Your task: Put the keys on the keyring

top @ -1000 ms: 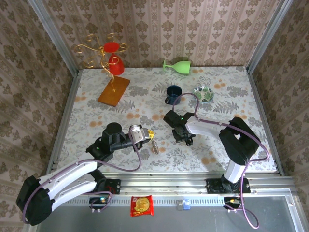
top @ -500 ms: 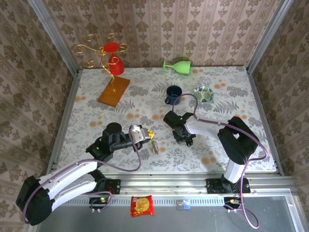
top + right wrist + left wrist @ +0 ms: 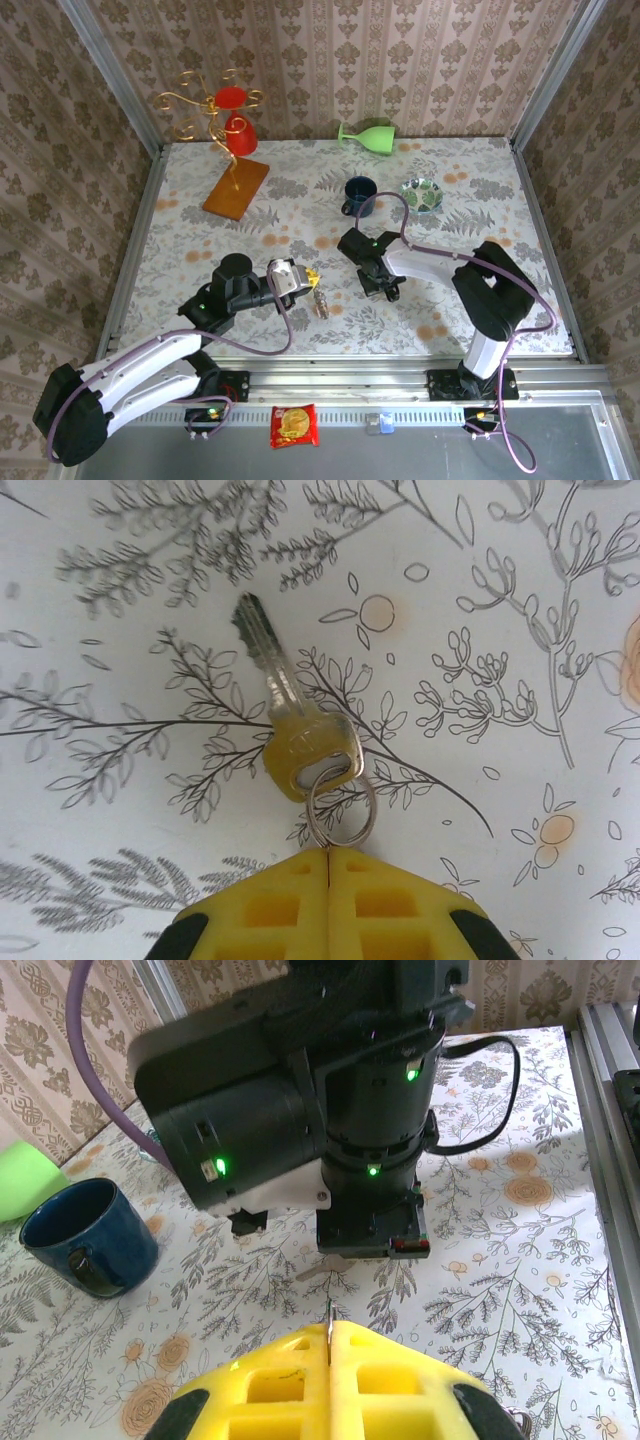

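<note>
on the flowered cloth under the right wrist lies one key [image 3: 285, 715], flat, blade pointing away from the claw and head toward it. a small ring [image 3: 340, 805] passes through the hole in the head, and the ring's near edge runs right up to the tips of the right claw [image 3: 330, 858]. its yellow fingers are pressed together with no gap. whether they pinch the ring's edge or only touch it i cannot tell, since the contact sits at the seam.

over the last second this claw cracked open a little and then closed again, and from above it has stayed in place. i read that as a re-grip, a second bite at the ring. the key is flat on the cloth, so nothing is lifted yet and the threading is still ahead.

just beside it, the left claw [image 3: 329, 1332] has not moved. it is fully closed, with a thin metal sliver [image 3: 328, 1312] standing up out of its seam. this may be the keyring's wire seen edge-on, but it is too fine to be sure. from above, a small metal bunch [image 3: 321, 300] sits just below its tips, likely other keys.

the mug [image 3: 358, 190] stands farther back, well apart from both claws.
</note>
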`<action>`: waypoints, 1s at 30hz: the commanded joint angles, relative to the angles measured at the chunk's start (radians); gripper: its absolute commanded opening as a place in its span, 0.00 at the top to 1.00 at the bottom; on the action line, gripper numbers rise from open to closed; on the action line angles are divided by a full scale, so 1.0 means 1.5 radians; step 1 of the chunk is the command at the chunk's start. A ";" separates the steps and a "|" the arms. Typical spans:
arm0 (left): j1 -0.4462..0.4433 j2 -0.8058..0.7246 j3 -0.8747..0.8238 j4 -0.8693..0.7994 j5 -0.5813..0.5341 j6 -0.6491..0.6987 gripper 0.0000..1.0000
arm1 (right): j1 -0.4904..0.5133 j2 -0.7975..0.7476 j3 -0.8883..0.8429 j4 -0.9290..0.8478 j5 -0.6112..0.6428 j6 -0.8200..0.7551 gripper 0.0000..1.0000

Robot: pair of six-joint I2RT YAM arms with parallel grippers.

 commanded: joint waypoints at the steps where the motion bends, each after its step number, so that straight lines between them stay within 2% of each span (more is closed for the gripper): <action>1: -0.005 -0.009 0.026 0.005 0.009 0.010 1.00 | 0.003 -0.075 -0.018 0.023 -0.041 -0.024 1.00; 13: -0.006 -0.004 0.030 0.004 0.000 0.013 1.00 | -0.044 -0.248 -0.135 0.217 -0.375 -0.080 1.00; 25: -0.008 0.013 0.035 0.011 0.001 0.014 1.00 | -0.044 -0.322 -0.175 0.297 -0.549 -0.119 1.00; 30: -0.008 0.008 0.034 0.004 -0.001 0.015 1.00 | -0.045 -0.302 -0.166 0.238 -0.534 -0.117 1.00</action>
